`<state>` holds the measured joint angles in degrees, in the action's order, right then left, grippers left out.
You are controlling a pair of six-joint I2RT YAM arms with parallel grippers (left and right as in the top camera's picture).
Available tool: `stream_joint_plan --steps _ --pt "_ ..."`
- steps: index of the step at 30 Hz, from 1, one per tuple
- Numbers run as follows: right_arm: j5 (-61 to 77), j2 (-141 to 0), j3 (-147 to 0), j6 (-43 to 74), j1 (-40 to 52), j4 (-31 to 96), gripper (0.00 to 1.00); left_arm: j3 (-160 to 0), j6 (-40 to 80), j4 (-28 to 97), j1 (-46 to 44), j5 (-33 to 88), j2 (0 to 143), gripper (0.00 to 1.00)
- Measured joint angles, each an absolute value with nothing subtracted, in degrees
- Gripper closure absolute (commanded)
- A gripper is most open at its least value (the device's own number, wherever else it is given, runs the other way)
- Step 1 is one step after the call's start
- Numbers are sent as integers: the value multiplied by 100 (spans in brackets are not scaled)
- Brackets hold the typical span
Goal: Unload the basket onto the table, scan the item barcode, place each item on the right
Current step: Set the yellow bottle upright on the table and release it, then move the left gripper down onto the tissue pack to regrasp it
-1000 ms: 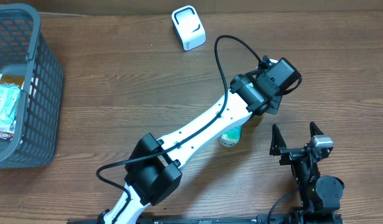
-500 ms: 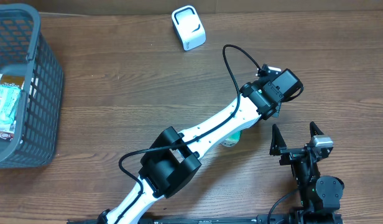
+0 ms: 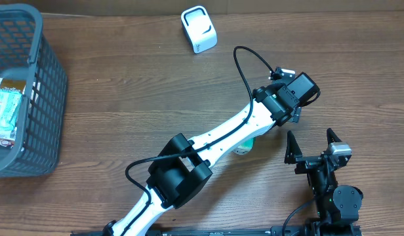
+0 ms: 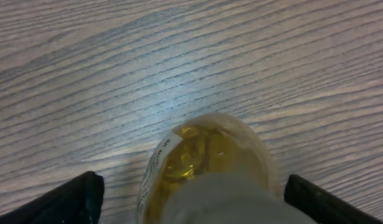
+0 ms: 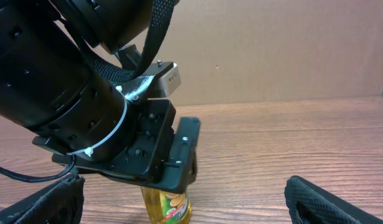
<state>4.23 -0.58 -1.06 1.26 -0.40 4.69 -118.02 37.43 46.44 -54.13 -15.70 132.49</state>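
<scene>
A small bottle (image 4: 204, 155) of yellow liquid stands upright on the wooden worktop (image 3: 123, 98), low in the middle of the left wrist view and right under the left claw (image 4: 194, 186). That claw is spread wide, with a finger on each side of the bottle and neither one pressing on it. The right claw (image 3: 310, 137) sits at the lower right of the overhead view, also wide and holding nothing. A white scanner (image 3: 199, 29) stands at the top centre, well apart from the bottle. A grey basket (image 3: 51, 98) holding packets fills the upper left.
</scene>
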Motion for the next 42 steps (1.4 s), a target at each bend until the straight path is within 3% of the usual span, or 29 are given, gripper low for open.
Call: stream_joint_plan --steps 13,25,30,38,42 --pt "421 -58 -106 126 -38 467 0 -11802 3430 4825 -5166 -1568 12733 0" --pt "423 -58 -106 123 -38 469 0 -11907 3319 6534 -4501 -1409 11212 4" --pt "423 -58 -106 126 -38 471 0 -11902 2823 7297 -4154 -650 11214 12" --pt "423 -58 -106 126 -40 471 0 -11782 1734 7968 -3612 895 11214 45" --pt "423 -58 -106 123 -38 467 0 -11354 1450 7843 -3636 1343 11214 48"
